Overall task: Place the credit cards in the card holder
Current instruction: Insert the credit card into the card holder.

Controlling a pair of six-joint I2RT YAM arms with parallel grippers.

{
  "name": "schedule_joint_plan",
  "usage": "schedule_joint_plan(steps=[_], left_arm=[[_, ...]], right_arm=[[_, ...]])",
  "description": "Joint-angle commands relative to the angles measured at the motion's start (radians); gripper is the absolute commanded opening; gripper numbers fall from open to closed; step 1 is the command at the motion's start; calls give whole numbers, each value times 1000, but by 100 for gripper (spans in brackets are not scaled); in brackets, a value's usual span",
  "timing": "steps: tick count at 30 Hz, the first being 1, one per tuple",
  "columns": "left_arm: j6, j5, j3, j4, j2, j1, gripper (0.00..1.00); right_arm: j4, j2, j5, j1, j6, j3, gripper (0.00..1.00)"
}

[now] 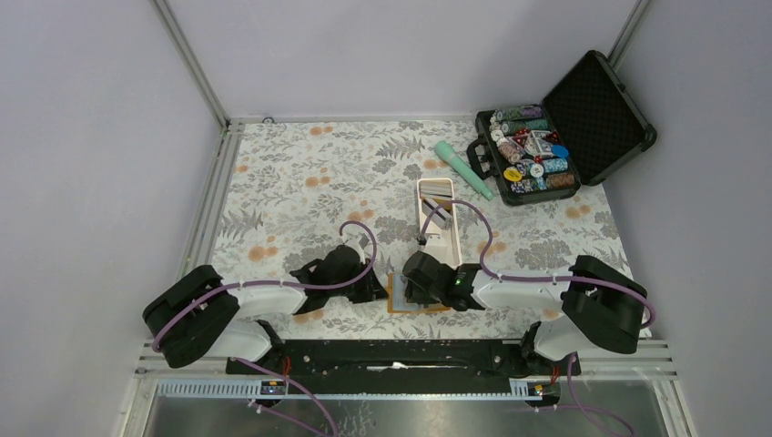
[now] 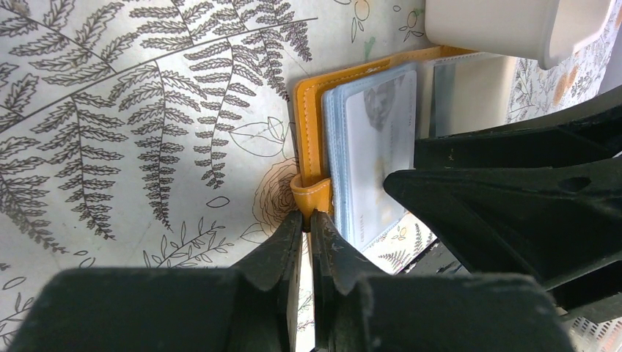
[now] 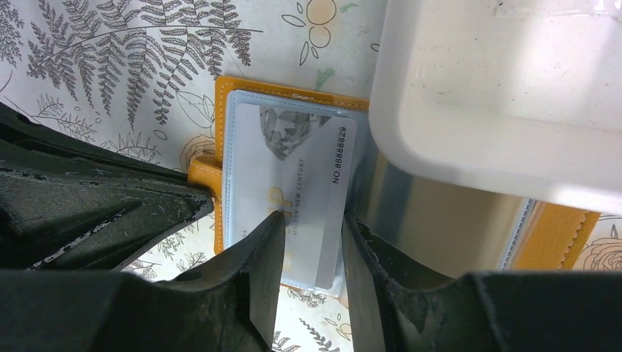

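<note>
Left arm (image 1: pixel 264 296) and right arm (image 1: pixel 519 289) meet at six o'clock over an orange wallet (image 1: pixel 397 295), with a white tray (image 1: pixel 445 246) just toward twelve and an open chip case (image 1: pixel 596 102) at two o'clock.

Card holder (image 2: pixel 312 125): orange cover, light blue clear pockets. Credit card (image 3: pixel 308 169) in the pocket: pale grey-white, with a grey emblem, gold lettering and a black number. Tablecloth (image 1: pixel 300 182): white, grey fern print, orange blooms. Tray (image 3: pixel 499 95), upper right of the right wrist view: off-white. Left gripper (image 2: pixel 308 220) and right gripper (image 3: pixel 312 220): black. Case (image 1: pixel 601 100), upper right of the top view: black, with multicoloured chips (image 1: pixel 533 155).
</note>
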Motion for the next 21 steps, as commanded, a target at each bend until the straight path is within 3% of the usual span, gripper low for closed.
schedule_joint_plan(steps=[1, 11, 21], left_arm=[[8, -1, 39, 32, -7, -6, 9], [15, -11, 29, 10, -20, -6, 8], [11, -16, 22, 7, -32, -6, 8]], right_arm=[[71, 2, -47, 18, 23, 43, 43], [1, -80, 21, 16, 31, 14, 49], [47, -46, -18, 16, 39, -1, 49]])
